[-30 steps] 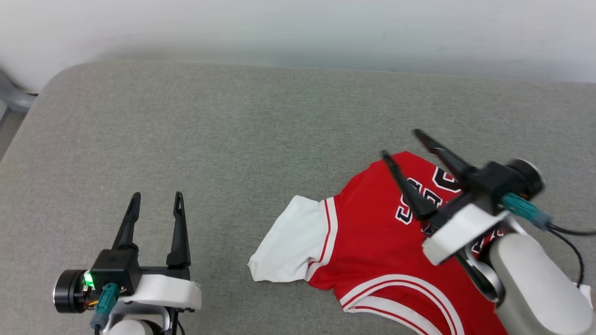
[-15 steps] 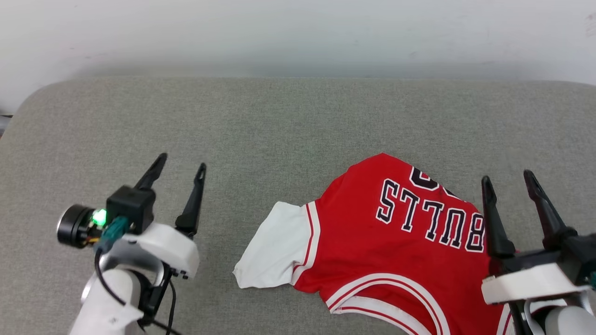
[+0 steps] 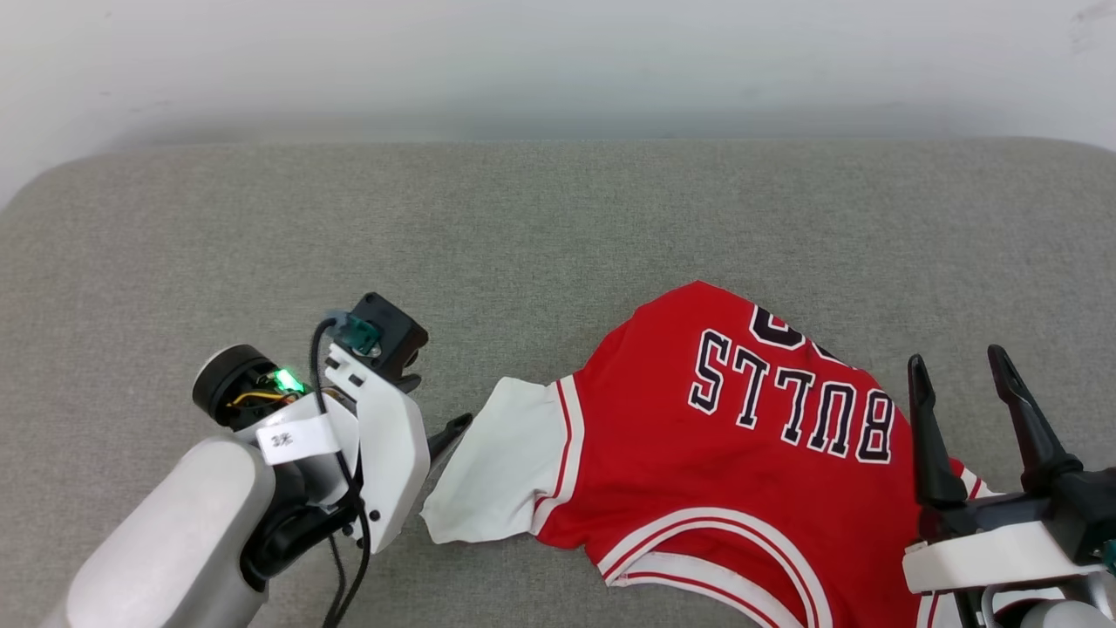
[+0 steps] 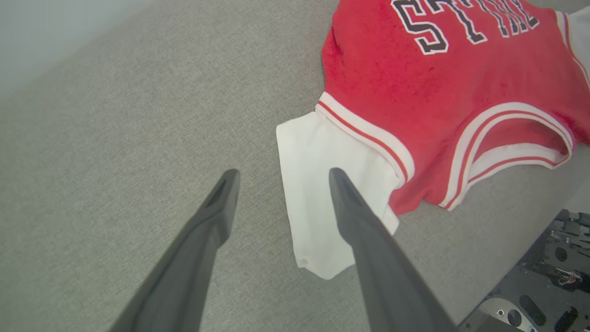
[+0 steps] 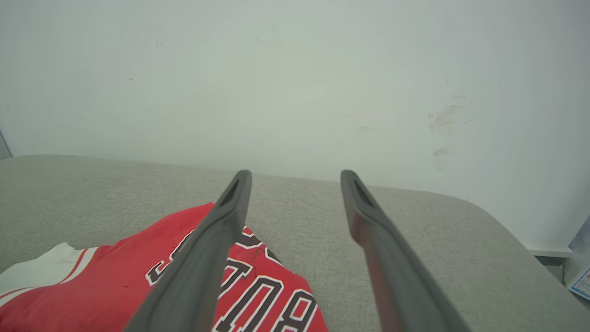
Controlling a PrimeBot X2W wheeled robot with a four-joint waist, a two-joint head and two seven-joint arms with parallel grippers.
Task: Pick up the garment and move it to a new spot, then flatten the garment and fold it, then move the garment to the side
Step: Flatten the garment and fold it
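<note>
The garment [image 3: 741, 471], a red jersey with black "BULLS" lettering, lies crumpled front-up on the grey cushion [image 3: 436, 227], its white sleeve [image 3: 497, 462] spread to the left. My left gripper [image 4: 281, 173] points down at that sleeve [image 4: 318, 198], open. One finger [image 4: 364, 230] is over the white cloth and the other [image 4: 203, 230] over bare cushion. Whether they touch the cloth I cannot tell. My right gripper [image 3: 955, 358] stands open at the lower right, beside the garment's right edge, holding nothing. In the right wrist view its fingers [image 5: 221, 221] rise above the lettering [image 5: 258, 295].
A pale wall [image 3: 558, 61] runs along the cushion's far edge. Bare grey cushion stretches left of and beyond the garment. The robot's dark base [image 4: 553, 267] shows past the cushion's near edge. The cushion's rounded right end [image 5: 507, 230] lies near the right arm.
My right gripper pulled back from above the lettering to the lower right. The left arm swung right and tipped its fingers down at the white sleeve. The head camera shifted a little.
</note>
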